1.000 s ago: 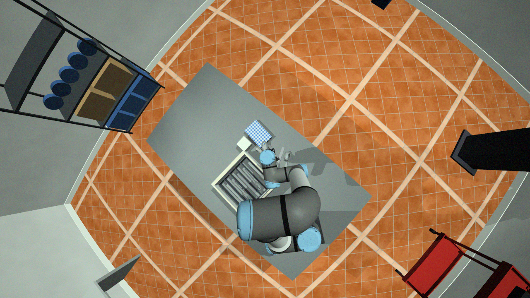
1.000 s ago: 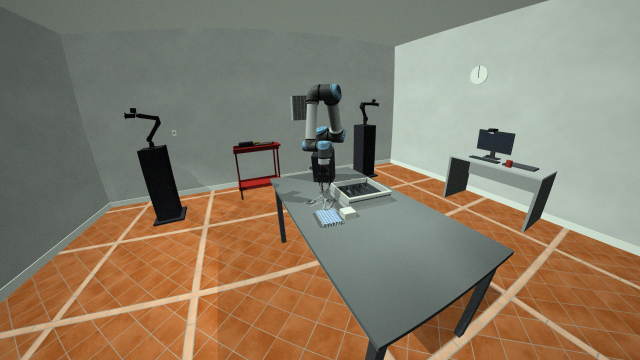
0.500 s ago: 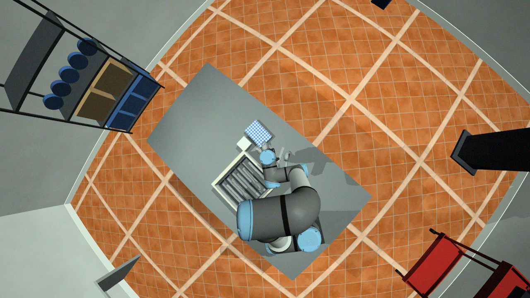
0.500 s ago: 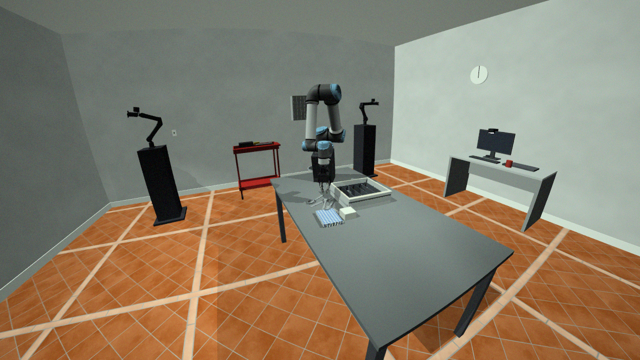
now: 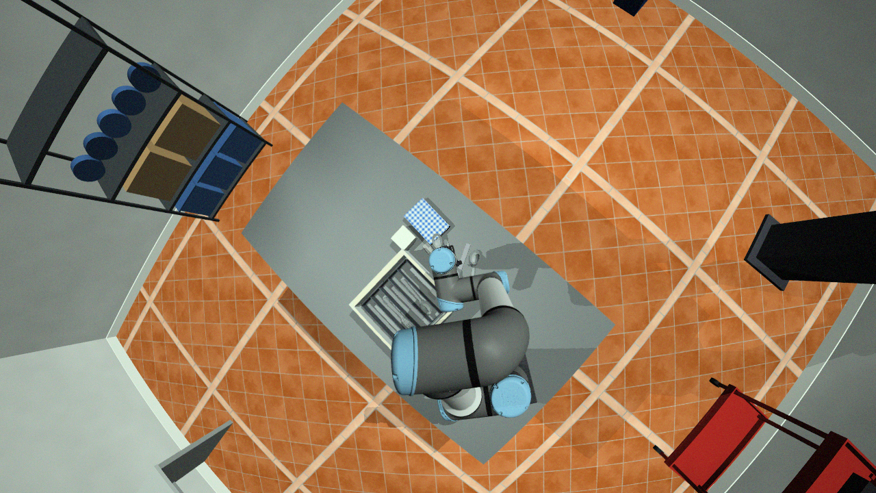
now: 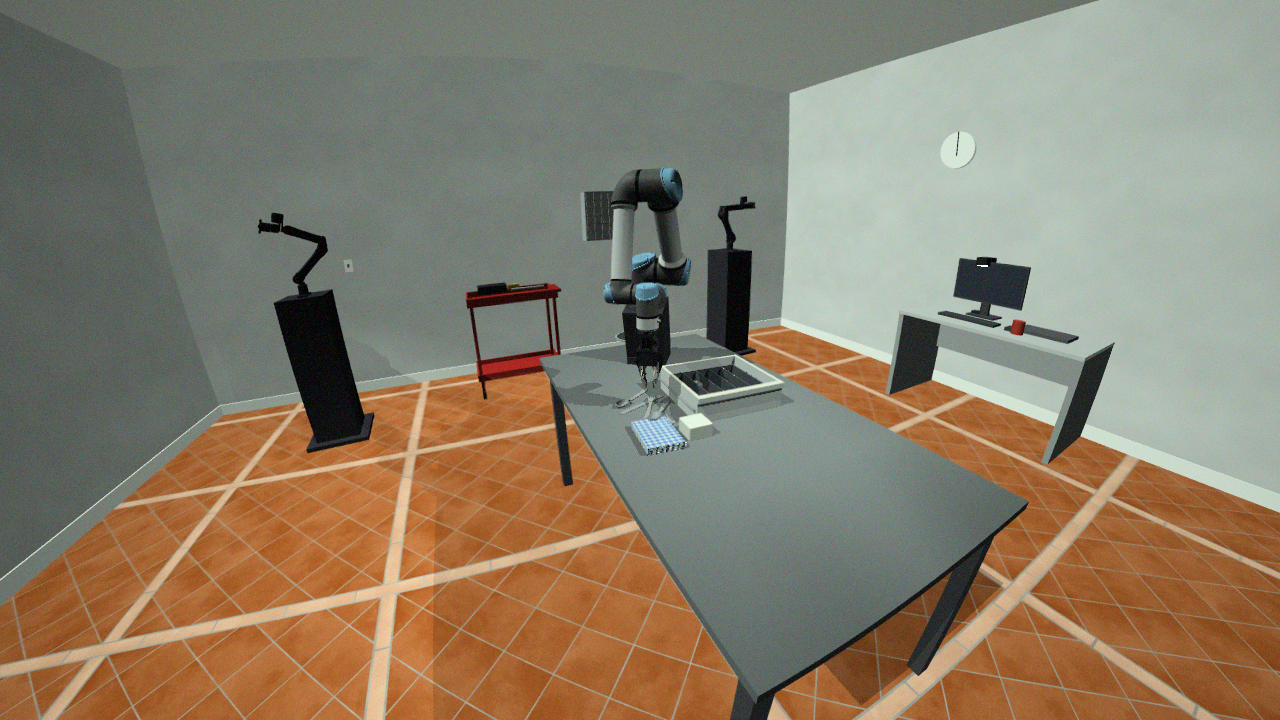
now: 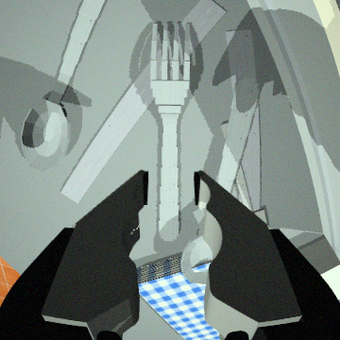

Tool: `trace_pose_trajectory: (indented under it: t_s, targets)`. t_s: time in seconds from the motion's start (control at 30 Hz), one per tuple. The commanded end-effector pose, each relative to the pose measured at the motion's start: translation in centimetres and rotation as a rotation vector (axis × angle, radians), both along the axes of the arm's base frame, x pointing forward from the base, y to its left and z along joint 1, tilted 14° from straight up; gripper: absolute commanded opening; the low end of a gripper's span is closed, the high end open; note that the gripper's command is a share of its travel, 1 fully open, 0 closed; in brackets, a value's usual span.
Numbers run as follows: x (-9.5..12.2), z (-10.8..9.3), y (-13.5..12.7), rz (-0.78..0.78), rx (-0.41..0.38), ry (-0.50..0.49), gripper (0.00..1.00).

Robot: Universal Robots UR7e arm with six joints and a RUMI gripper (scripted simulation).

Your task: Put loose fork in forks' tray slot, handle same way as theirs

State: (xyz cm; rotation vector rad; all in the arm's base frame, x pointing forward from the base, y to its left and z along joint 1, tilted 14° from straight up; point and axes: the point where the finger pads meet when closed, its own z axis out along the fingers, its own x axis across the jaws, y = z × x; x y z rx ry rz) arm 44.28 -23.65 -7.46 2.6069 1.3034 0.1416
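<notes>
The loose fork (image 7: 170, 142) lies among other cutlery in the wrist view, tines toward the top and handle end near the napkin. My gripper (image 7: 171, 174) (image 6: 648, 386) is partly open around the handle, with a narrow gap on each side and nothing gripped. A spoon (image 7: 195, 261) is partly hidden by the right finger. The white-rimmed tray (image 5: 382, 283) (image 6: 729, 400) has long dark slots holding cutlery; the arm hides part of it in the top view. Which slot holds the forks is too small to tell.
A knife-like strip (image 7: 106, 146) passes diagonally left of the fork; another spoon (image 7: 49, 132) lies farther left. More cutlery (image 7: 241, 137) lies crossed at the right. A blue checked napkin (image 5: 426, 219) (image 6: 658, 434) (image 7: 177, 293) and a pale block (image 5: 403, 237) (image 6: 695, 426) sit beyond the tray's corner.
</notes>
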Motion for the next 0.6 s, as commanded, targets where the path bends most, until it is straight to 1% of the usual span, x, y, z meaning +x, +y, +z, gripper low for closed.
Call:
trace_pose_trajectory:
  t_s: [0.0, 0.47, 0.57]
  targets:
    - [0.1, -0.2, -0.1, 0.0, -0.001, -0.001, 0.15]
    - [0.4, -2.2, -0.4, 0.0, -0.001, -0.001, 0.15]
    - [0.5, -2.4, -0.4, 0.0, -0.001, -0.001, 0.15]
